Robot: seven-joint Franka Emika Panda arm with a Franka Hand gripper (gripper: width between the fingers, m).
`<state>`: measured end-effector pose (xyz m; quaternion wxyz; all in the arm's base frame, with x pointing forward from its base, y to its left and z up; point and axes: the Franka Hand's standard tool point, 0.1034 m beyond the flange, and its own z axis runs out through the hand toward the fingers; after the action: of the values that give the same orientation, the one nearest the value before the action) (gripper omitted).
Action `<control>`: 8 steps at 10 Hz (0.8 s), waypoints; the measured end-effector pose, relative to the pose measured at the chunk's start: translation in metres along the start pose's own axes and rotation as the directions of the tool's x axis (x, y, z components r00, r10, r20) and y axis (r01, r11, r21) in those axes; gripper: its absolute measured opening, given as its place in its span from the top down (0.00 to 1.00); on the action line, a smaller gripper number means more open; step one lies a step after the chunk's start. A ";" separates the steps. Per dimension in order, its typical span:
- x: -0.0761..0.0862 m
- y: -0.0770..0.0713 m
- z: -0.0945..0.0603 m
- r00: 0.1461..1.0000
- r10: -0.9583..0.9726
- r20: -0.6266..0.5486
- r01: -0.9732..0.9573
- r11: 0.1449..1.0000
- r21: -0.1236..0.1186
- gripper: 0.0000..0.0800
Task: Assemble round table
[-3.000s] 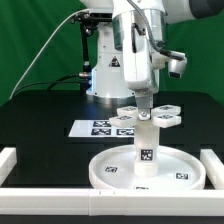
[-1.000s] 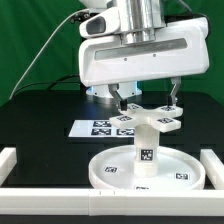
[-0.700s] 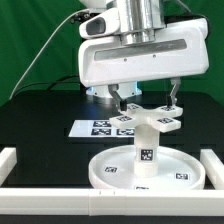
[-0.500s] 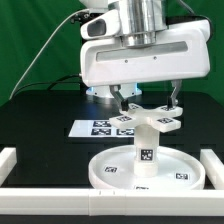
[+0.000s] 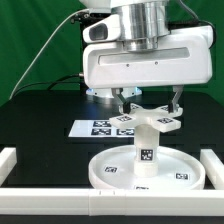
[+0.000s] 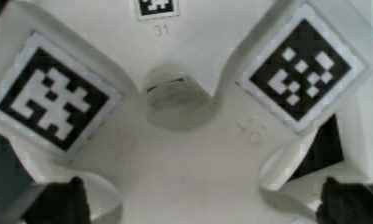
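The gripper (image 5: 148, 100) hangs with jaws spread wide over the cross-shaped base (image 5: 147, 119) – perched on the leg (image 5: 145, 150) in the disc (image 5: 143, 172) by the table's near edge – and a skewed descent could topple the stack.

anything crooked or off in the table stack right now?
Nothing stands out. The leg stands upright at the middle of the round disc, and the cross-shaped base sits level on top of it. The gripper hangs open just above the base, holding nothing. The marker board lies flat behind.
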<state>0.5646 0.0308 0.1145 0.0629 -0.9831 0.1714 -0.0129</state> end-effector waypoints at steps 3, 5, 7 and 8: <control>0.001 0.000 0.001 1.000 -0.001 -0.003 0.001 1.000 -0.001 0.19; 0.001 0.000 0.001 1.000 -0.002 -0.003 0.002 1.000 -0.002 0.19; 0.001 0.001 0.001 1.000 -0.001 -0.003 0.001 1.000 -0.002 0.19; 0.001 0.001 0.001 1.000 -0.001 -0.003 0.001 1.000 -0.002 0.19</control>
<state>0.5650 0.0302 0.1133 0.0615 -0.9833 0.1709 -0.0143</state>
